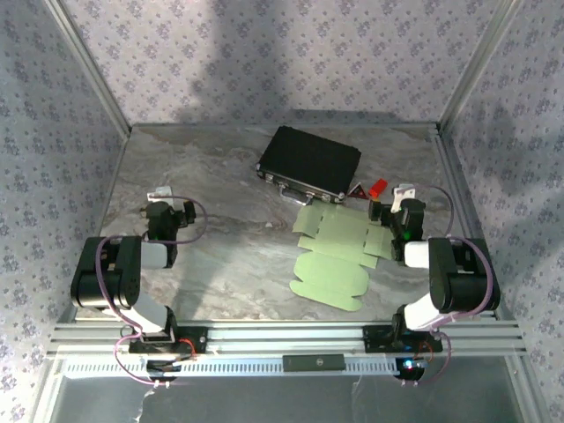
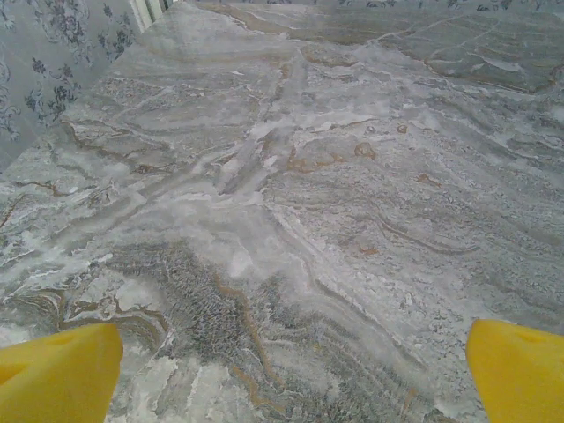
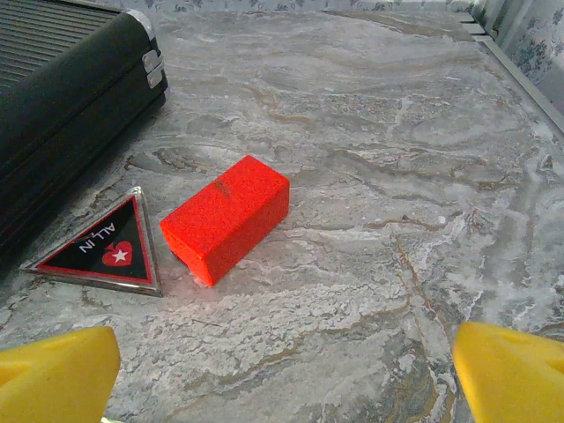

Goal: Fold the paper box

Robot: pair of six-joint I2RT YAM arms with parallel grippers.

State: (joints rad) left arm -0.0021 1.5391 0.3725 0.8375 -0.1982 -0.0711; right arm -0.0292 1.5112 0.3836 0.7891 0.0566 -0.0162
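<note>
Top view taken as the dial, 12 o'clock at the far wall.

- The paper box is an unfolded pale green die-cut sheet. It lies flat on the marble table, at about 4 o'clock from the table's middle. Its rounded tabs point toward 6 o'clock and its small flaps toward 12.
- A black case with metal latches sits closed at the sheet's 12 o'clock, near it but apart.
- A red block lies on the marble at the case's 4 o'clock. A black triangular plaque with a red border lies flat just beside it, between block and case.
- The right gripper is at 3 o'clock on the table, near the sheet's right edge. The arm does not touch the card. Its yellow fingertips stand wide apart with nothing between them, over bare marble short of the red block.
- The left gripper is at 9 o'clock, well apart from the sheet. Its jaws are likewise spread wide and empty above bare stone.
</note>
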